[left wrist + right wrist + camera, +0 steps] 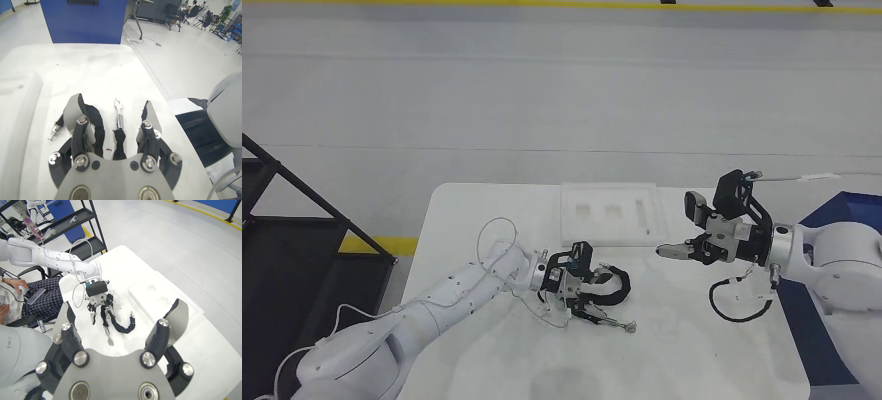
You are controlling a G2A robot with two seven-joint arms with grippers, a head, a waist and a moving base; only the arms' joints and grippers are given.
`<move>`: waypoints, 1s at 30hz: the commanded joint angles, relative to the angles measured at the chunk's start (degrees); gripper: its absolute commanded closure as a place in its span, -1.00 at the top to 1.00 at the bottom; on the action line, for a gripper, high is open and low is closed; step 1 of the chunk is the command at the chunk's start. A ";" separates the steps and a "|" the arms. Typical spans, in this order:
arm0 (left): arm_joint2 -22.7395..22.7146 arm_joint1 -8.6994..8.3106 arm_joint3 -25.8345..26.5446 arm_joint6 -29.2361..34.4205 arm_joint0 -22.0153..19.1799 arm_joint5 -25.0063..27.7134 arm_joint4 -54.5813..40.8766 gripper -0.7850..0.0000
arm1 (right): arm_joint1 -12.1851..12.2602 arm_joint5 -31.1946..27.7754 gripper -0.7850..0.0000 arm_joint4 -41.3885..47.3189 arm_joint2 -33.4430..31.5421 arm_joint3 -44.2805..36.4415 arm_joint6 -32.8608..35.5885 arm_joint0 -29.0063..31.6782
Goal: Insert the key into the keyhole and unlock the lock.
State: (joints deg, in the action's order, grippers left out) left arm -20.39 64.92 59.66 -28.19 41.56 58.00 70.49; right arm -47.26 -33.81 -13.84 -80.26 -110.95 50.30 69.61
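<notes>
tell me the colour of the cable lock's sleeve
The sleeve is black; it shows best in the right wrist view.

Bright, even overhead light — the white table [105, 62] washes to near glare ahead of the left gripper [113, 98], the key [118, 106] between its spread jaws throws hard glints with only a faint soft shadow, and both wrist views bow straight lines toward their edges.
</notes>
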 commanded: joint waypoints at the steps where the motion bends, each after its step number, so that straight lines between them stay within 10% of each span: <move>1: -0.66 -0.48 0.63 -0.34 -1.82 0.00 -0.93 1.00 | -0.10 -2.00 1.00 -0.02 0.53 1.73 -0.71 -1.63; 11: -2.45 -4.28 3.04 4.90 -14.41 0.00 -13.14 1.00 | -1.12 -12.87 1.00 -2.19 5.07 15.41 -4.63 -14.15; 22: 1.34 -7.68 5.21 24.81 -30.12 0.00 -37.12 1.00 | -2.41 -19.22 1.00 -1.12 12.69 27.82 -0.79 -29.16; 30: 2.91 -8.48 5.85 33.37 -33.90 0.00 -46.33 1.00 | -2.79 -19.33 1.00 0.98 16.32 31.59 0.88 -33.47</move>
State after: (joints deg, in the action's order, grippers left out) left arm -17.32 56.40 65.51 5.91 7.48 58.00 23.25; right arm -50.06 -52.94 -12.51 -63.53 -79.07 51.35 35.91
